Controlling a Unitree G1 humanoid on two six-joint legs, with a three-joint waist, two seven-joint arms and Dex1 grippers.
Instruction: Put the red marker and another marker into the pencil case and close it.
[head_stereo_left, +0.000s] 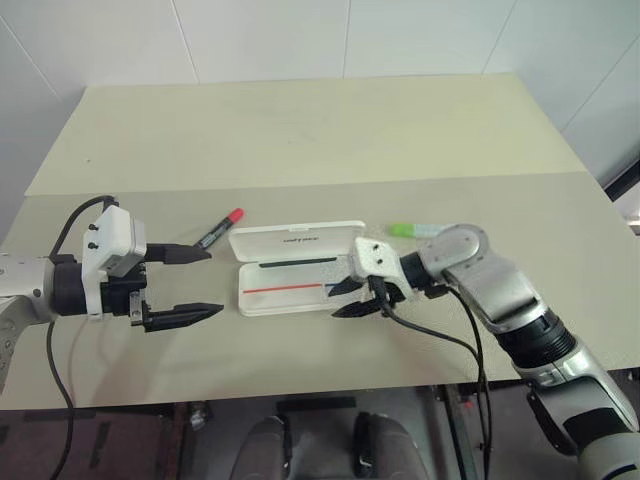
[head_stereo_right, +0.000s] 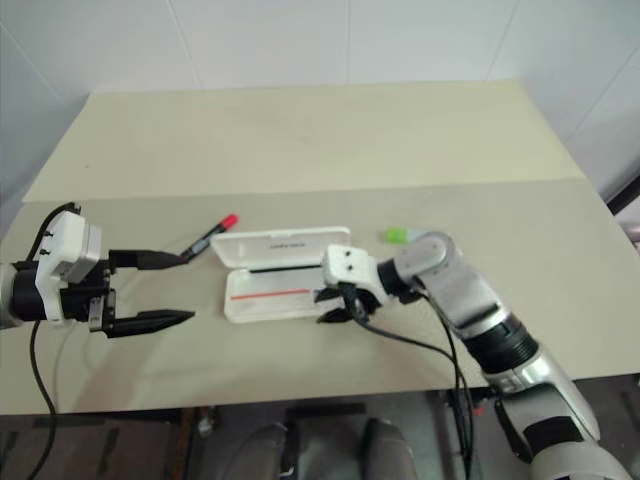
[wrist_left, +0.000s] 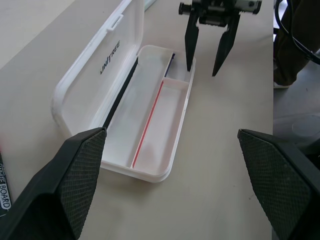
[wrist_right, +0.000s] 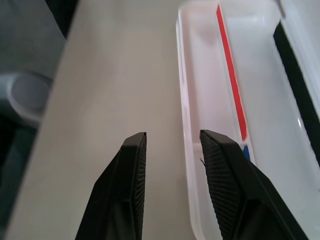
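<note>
The white pencil case (head_stereo_left: 290, 290) lies open in the middle of the table, lid (head_stereo_left: 297, 240) folded back. Its tray (wrist_left: 150, 130) holds nothing. The red marker (head_stereo_left: 222, 228) lies just left of the lid, its red cap pointing away from me. The light green marker (head_stereo_left: 412, 230) lies to the right of the lid, behind my right wrist. My right gripper (head_stereo_left: 337, 301) is open at the case's right front corner, one finger (wrist_right: 220, 170) over the tray and the other outside the front wall. My left gripper (head_stereo_left: 213, 282) is wide open left of the case, holding nothing.
The beige table (head_stereo_left: 300, 140) has a seam running across it behind the case. Its front edge lies close below both grippers. A black cable (head_stereo_left: 440, 335) hangs from my right wrist over the table. White walls stand behind the table.
</note>
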